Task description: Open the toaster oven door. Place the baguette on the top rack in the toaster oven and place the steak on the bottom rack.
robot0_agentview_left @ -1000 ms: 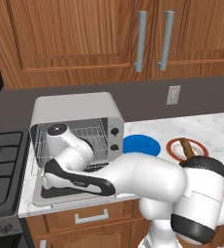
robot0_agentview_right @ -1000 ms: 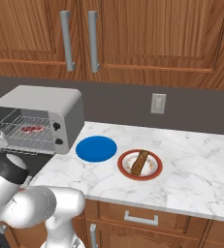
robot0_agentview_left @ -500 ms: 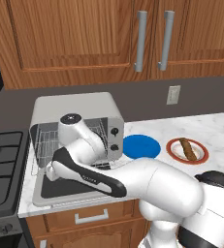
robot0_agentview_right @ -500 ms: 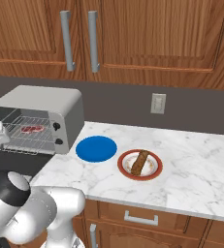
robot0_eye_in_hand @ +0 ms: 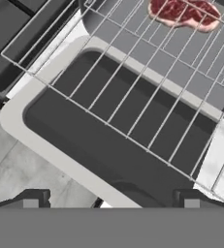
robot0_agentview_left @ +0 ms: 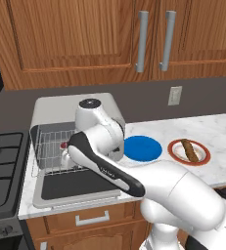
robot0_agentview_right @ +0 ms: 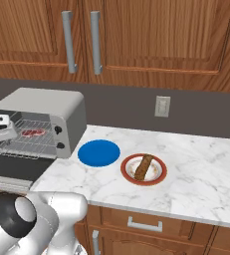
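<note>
White marble counter (robot0_agentview_right: 196, 169) under wooden cabinets (robot0_agentview_right: 151, 35); stove (robot0_agentview_left: 2, 161) left of the toaster oven (robot0_agentview_right: 47, 107). Toaster oven door (robot0_eye_in_hand: 104, 145) lies flat. Gripper (robot0_eye_in_hand: 111, 201) jaws released, holding nothing

White marble counter (robot0_agentview_right: 196, 164), toaster oven (robot0_agentview_right: 47, 109), blue plate (robot0_agentview_right: 99, 153), apparently red-rimmed plate (robot0_agentview_right: 157, 174)

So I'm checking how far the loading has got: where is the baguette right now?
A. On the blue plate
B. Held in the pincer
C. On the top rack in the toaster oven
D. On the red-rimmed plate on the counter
D: the baguette lies on the red-rimmed plate on the counter, right of the blue plate.
</note>
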Robot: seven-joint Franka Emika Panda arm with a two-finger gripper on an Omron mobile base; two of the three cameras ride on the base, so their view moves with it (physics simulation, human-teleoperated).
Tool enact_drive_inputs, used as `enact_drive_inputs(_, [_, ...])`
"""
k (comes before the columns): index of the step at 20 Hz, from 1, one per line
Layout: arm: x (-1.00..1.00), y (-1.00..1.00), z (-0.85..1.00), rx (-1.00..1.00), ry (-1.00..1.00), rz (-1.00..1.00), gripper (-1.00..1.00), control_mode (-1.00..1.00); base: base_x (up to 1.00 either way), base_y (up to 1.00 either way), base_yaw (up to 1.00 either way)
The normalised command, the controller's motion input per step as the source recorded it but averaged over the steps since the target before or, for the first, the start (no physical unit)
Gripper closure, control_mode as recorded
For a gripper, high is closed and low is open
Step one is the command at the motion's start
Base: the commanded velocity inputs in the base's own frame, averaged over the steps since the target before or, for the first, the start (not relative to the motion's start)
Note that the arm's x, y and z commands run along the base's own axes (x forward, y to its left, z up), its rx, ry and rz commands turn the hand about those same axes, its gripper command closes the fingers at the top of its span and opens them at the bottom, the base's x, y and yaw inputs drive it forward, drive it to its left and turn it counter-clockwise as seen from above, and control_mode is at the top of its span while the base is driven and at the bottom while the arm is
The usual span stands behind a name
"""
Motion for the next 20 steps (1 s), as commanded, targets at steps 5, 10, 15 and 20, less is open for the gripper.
enact_drive_inputs(5, [-0.05,-0.6,0.17,0.0,-0.06,-0.04,-1.0,-1.0,0.0,0.0,0.0])
enact_drive_inputs(10, [-0.03,-0.72,0.07,0.0,-0.07,-0.08,-1.0,-1.0,0.0,0.0,0.0])
enact_drive_inputs(15, [-0.03,-0.79,0.01,0.0,-0.05,-0.08,-1.0,-1.0,0.0,0.0,0.0])
enact_drive_inputs(20, [0.0,-0.82,0.02,0.0,0.0,-0.08,-1.0,-1.0,0.0,0.0,0.0])
